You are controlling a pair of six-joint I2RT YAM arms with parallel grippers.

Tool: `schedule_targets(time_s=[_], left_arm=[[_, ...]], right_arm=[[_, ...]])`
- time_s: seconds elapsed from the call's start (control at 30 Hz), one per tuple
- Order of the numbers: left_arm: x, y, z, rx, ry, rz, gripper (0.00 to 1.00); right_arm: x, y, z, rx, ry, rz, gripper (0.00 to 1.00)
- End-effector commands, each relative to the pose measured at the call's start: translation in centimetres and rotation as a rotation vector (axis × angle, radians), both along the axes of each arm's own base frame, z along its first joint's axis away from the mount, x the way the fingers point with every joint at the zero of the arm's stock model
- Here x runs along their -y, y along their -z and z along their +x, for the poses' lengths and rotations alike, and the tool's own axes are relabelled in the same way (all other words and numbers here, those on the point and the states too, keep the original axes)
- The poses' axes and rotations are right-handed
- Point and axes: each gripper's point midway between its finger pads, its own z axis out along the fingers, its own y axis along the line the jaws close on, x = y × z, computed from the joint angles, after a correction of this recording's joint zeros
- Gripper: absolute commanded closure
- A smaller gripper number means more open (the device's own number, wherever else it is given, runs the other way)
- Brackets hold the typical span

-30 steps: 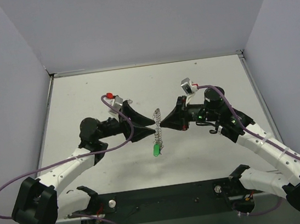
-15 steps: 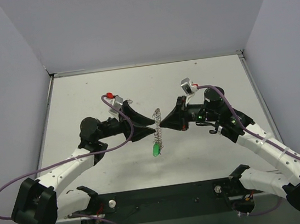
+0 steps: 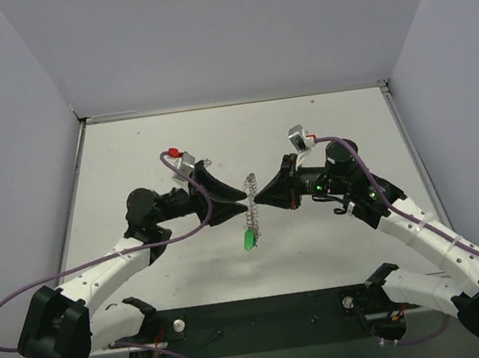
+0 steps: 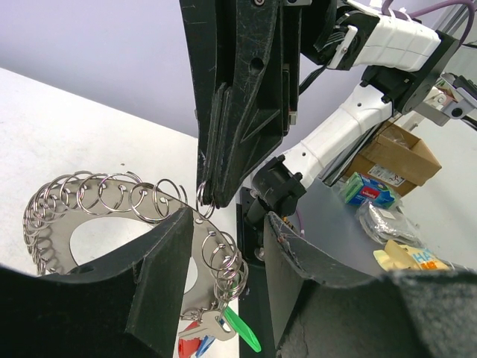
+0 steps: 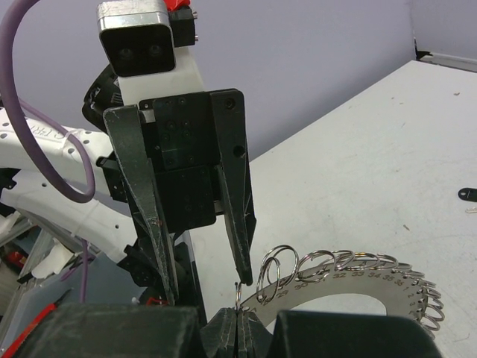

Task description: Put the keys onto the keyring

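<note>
The keyring (image 3: pixel 252 202) is a flat silvery disc rimmed with small wire loops, held on edge above the table between both grippers. My right gripper (image 3: pixel 258 201) is shut on one small loop at the ring's rim; this shows in the right wrist view (image 5: pixel 237 313) and the left wrist view (image 4: pixel 211 195). My left gripper (image 3: pixel 247 206) is open, its fingers (image 4: pixel 160 261) straddling the ring (image 4: pixel 97 231). One left fingertip (image 5: pixel 244 268) sits right by the pinched loop. The keys hang from the ring's low end: green (image 4: pixel 242 330), silver (image 4: pixel 211 326) and red (image 4: pixel 190 347). The green one shows from above (image 3: pixel 248 240).
The grey table (image 3: pixel 131 158) is boxed in by pale walls on three sides. The black base plate (image 3: pixel 266 317) with both arm mounts lies along the near edge. A small dark object (image 5: pixel 468 194) lies on the table. A cardboard box (image 4: pixel 395 153) and clutter sit beyond the table.
My right gripper has not moved. The ring and the hanging keys stay where they were.
</note>
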Motion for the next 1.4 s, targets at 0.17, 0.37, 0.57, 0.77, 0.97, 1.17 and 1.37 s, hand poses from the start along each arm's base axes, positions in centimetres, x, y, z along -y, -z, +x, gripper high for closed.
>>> schedule_targets(time_s=[0.17, 0.37, 0.57, 0.77, 0.97, 1.17, 1.37], left_arm=[[0.0, -1.8, -0.3, 0.064, 0.005, -0.04, 0.48], [0.3, -1.8, -0.4, 0.062, 0.016, -0.053, 0.48], [0.8, -1.7, -0.4, 0.056, 0.029, -0.052, 0.49], [1.2, -1.9, -0.7, 0.059, 0.043, -0.055, 0.62], [1.7, -2.2, -0.8, 0.062, 0.054, -0.068, 0.84], [1.6, -2.8, -0.9, 0.072, 0.051, -0.078, 1.0], [1.3, -2.2, -0.2, 0.087, -0.022, 0.0, 1.0]], right_arm=[[-0.5, -3.1, -0.3, 0.105, -0.022, 0.086, 1.0], [-0.5, -2.9, -0.3, 0.097, -0.022, 0.093, 1.0], [-0.6, -2.9, -0.4, 0.095, -0.025, 0.096, 1.0], [-0.4, -3.0, -0.3, 0.103, -0.003, 0.104, 1.0], [-0.5, -3.0, -0.3, 0.095, 0.0, 0.118, 1.0], [-0.5, -2.3, -0.1, 0.084, 0.008, 0.097, 0.99], [0.6, -2.4, 0.1, 0.122, 0.06, 0.06, 0.49]])
